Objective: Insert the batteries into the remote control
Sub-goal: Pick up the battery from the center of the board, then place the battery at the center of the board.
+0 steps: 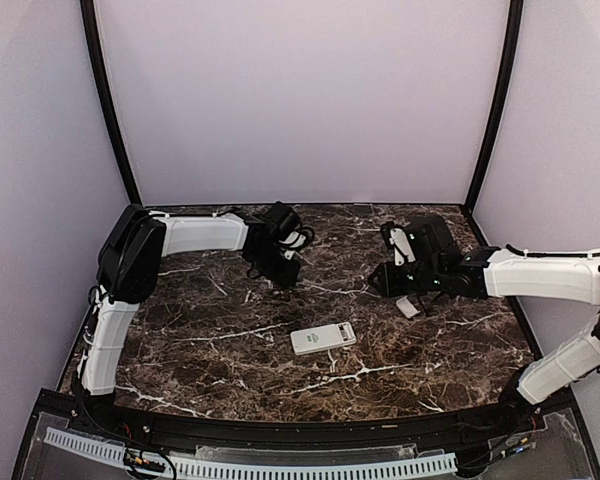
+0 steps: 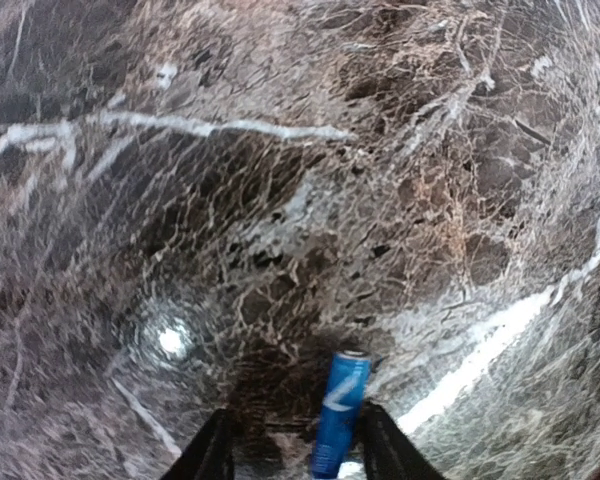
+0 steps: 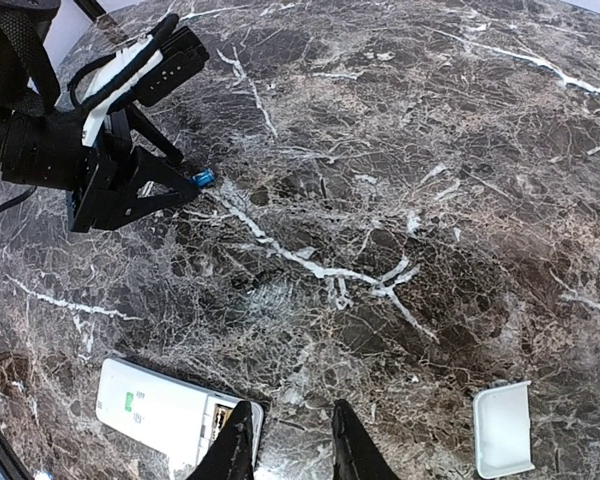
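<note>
Loading step: left jaws closing on battery (image 2: 340, 415); right jaws apart; next, carry it near-right to remote control (image 1: 323, 338), bay open.

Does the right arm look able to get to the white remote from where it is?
Probably yes. The right gripper hangs open and empty just beside the remote, with nothing standing between them; the loose white cover lies on its other side.

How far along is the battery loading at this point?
Done: the cover is off the remote control, lying apart on the table; its compartment looks open. In hand: the left gripper is closing on a blue battery. Left: no battery visibly seated yet; right gripper open, empty.
</note>
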